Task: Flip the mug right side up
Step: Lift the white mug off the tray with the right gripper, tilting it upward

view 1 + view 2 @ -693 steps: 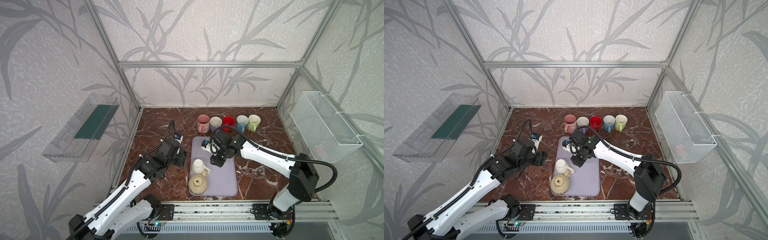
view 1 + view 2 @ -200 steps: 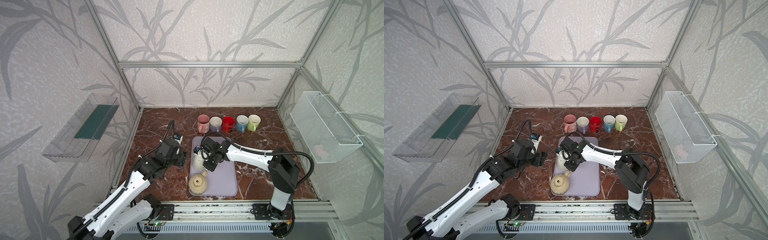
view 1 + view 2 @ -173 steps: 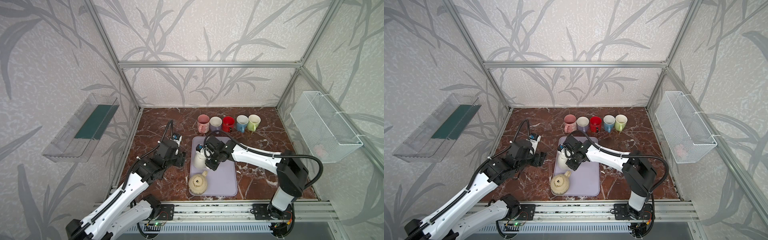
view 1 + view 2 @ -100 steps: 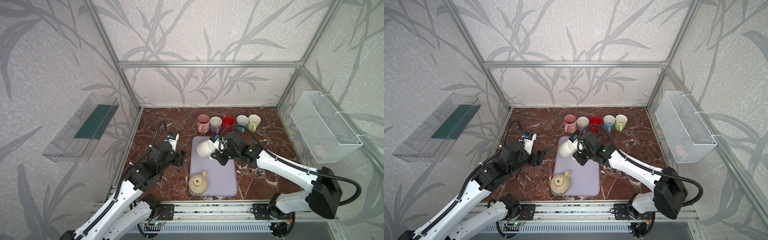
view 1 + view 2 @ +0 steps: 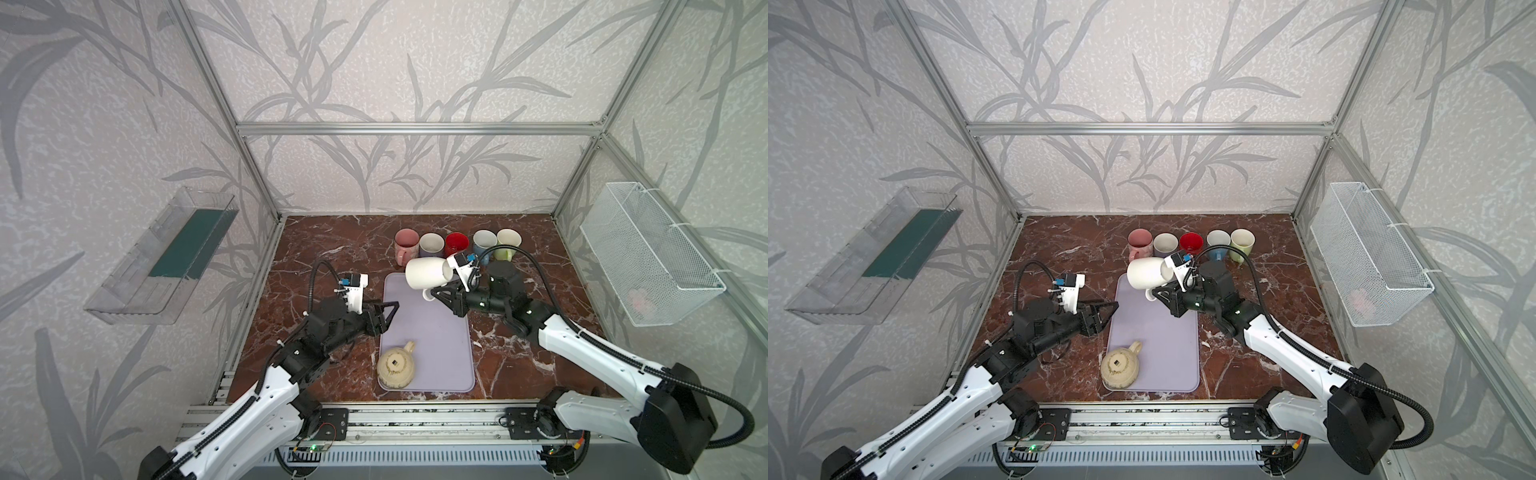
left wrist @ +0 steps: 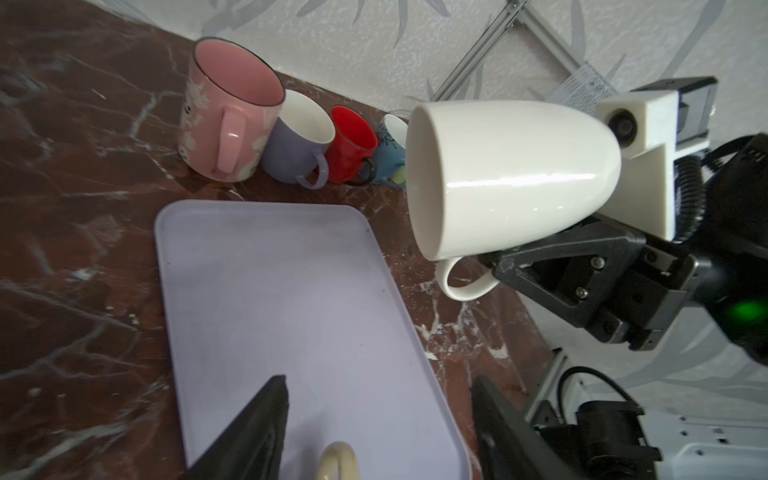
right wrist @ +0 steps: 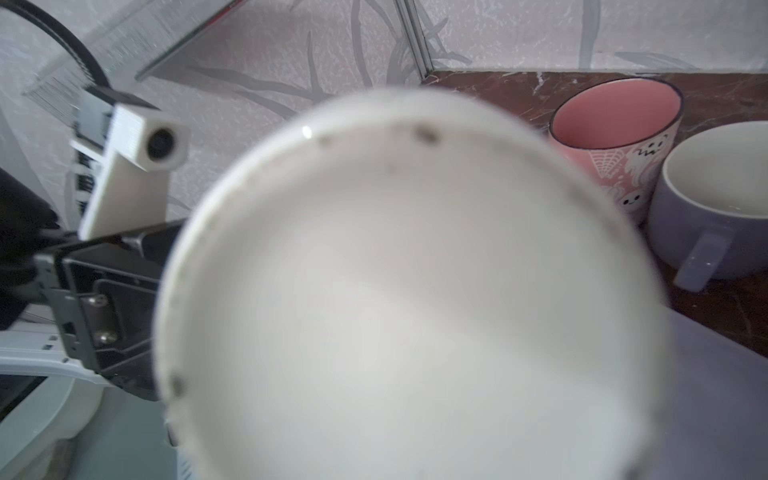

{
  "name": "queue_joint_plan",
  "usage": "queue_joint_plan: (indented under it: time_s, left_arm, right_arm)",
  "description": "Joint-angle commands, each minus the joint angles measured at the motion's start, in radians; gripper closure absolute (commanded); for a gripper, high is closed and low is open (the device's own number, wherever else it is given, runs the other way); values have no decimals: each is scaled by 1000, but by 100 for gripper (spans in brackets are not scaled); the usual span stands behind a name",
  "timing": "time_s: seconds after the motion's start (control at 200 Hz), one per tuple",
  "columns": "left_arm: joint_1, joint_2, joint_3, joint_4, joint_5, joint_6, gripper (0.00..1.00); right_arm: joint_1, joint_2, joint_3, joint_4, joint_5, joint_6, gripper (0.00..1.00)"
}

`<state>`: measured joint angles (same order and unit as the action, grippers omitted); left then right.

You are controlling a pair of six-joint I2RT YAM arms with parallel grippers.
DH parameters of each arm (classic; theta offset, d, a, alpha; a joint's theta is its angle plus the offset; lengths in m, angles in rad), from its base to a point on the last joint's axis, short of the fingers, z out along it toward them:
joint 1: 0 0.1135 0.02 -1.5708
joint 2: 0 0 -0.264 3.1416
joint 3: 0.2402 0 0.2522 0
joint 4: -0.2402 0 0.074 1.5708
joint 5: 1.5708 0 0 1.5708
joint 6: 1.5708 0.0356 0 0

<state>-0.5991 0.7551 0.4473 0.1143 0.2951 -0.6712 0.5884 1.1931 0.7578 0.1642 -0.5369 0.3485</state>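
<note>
Glossy white ceramic mug (image 5: 426, 272) sideways in air (roughly halfway), right gripper (image 5: 435, 293) clamped on its handle (image 6: 467, 286); left gripper (image 5: 388, 316) fingers apart, empty; uprighting and set-down remain.

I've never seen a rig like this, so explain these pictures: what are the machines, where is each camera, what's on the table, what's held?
Two robot arms with pincer grippers work over a marble table. Two pictures look down from overhead; two come from cameras on the wrists. The right gripper is shut on the handle of a white mug, held in the air on its side. The left gripper is open and empty. On the table lies a lilac tray with a beige mug upside down on it; behind it five mugs stand upright in a row. The right wrist picture mostly shows the white mug's blurred base.
</note>
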Motion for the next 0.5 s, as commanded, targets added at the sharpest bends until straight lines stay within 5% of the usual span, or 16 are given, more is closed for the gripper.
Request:
queue_joint_plan:
  time_s: [0.0, 0.33, 0.495]
  left_arm:
    - [1, 25, -22, 328, 84, -114, 34]
    - [-1, 214, -34, 709, 235, -232, 40]
    - [-5, 251, -7, 727, 268, -230, 45]
  right_arm:
    - [-16, -35, 5, 210, -115, 85, 100]
    - [-18, -18, -8, 349, -266, 164, 100]
    - [-18, -13, 0, 366, -286, 179, 100]
